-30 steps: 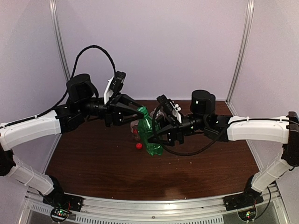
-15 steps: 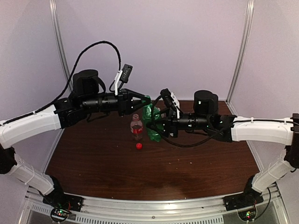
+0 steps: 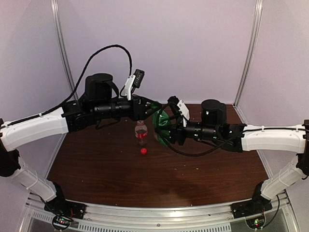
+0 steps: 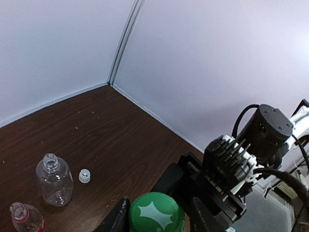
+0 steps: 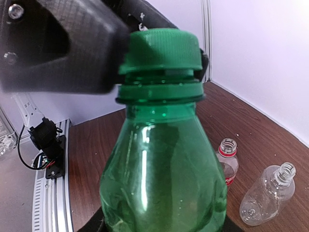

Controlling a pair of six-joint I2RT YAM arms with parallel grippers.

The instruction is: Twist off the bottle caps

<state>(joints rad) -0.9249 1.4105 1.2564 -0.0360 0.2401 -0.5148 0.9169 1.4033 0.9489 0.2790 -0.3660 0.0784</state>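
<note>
green bottle (image 3: 162, 128) raised level, green cap (image 5: 161, 48) on

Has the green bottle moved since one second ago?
Yes. In the top view the green bottle moved up and right, away from the loose red cap.

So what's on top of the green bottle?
A green cap sits on the neck of the green bottle, with the left gripper straddling it. The cap covers the bottle's mouth, so that is hidden.
</note>
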